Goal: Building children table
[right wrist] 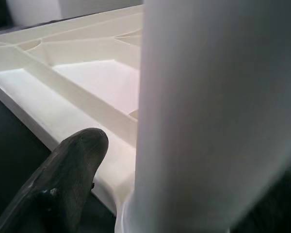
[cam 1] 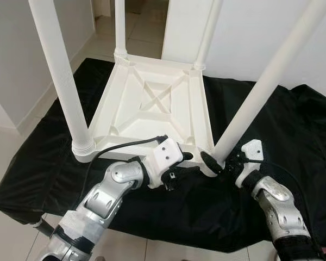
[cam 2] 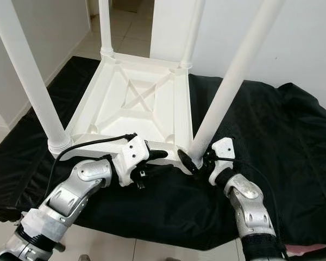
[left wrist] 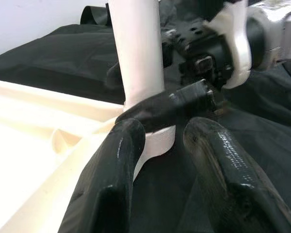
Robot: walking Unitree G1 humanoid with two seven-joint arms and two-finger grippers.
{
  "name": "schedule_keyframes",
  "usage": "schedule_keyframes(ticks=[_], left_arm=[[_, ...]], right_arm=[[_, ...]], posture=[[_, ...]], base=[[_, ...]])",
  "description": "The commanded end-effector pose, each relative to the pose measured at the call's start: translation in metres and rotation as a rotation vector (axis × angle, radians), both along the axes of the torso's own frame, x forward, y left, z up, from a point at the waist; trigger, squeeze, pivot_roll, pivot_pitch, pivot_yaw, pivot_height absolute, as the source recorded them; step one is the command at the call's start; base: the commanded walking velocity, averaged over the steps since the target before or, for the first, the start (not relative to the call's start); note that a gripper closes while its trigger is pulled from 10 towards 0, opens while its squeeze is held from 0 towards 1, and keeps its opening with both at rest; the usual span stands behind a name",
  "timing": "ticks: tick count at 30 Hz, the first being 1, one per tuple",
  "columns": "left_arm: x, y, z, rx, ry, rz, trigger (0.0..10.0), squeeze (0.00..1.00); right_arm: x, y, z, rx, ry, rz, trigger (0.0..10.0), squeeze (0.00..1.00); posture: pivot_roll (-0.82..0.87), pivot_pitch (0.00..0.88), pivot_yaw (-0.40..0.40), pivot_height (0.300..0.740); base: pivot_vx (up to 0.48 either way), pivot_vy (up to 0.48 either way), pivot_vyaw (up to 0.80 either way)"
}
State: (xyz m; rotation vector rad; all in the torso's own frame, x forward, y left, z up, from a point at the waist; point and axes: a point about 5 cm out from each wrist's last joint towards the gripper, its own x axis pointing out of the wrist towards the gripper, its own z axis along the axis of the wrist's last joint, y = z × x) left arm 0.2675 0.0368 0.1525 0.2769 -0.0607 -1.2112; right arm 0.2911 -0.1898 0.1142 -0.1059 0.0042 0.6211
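Black cloth [cam 1: 38, 174] carries the upturned white children's table [cam 1: 152, 103], four legs up. At its near-right leg [cam 1: 261, 92], my left gripper [cam 1: 187, 163] rests parted at the socket, holding nothing; my right gripper [cam 1: 220, 162] is open around the leg's base.

No readable text, label, brand or number anywhere (plain white plastic, black cloth).
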Motion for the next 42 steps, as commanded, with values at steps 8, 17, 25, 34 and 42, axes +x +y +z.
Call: schedule_keyframes(ticks=[8, 17, 25, 34, 42], left_arm=[[0.001, -0.003, 0.0, 0.024, -0.001, -0.05, 10.0, 0.0], [-0.001, -0.002, 0.0, 0.021, 0.0, -0.04, 10.0, 0.0], [-0.003, -0.001, -0.002, 0.023, 0.005, -0.042, 10.0, 0.0], [-0.007, -0.004, -0.004, 0.025, 0.02, -0.068, 10.0, 0.0], [-0.009, -0.005, -0.005, 0.027, 0.025, -0.082, 10.0, 0.0]], right_arm=[[0.02, -0.001, 0.0, -0.052, -0.005, 0.042, 0.0, 0.0], [0.01, -0.005, -0.008, -0.043, -0.001, 0.045, 0.0, 0.0], [0.007, -0.006, -0.009, -0.025, -0.012, -0.017, 0.0, 0.0], [0.001, 0.004, -0.005, 0.029, -0.012, -0.281, 10.0, 0.0], [-0.002, 0.011, -0.003, 0.103, -0.007, -0.558, 10.0, 0.0]], posture=[[-0.05, 0.0, -0.072, 0.74], [-0.04, 0.0, -0.085, 0.74], [-0.04, 0.0, -0.081, 0.74], [-0.06, 0.0, -0.072, 0.74], [-0.07, 0.0, -0.071, 0.74]], base=[[0.0, 0.0, 0.0], [0.0, 0.0, 0.0], [0.0, 0.0, 0.0], [0.0, 0.0, 0.0], [0.0, 0.0, 0.0]])
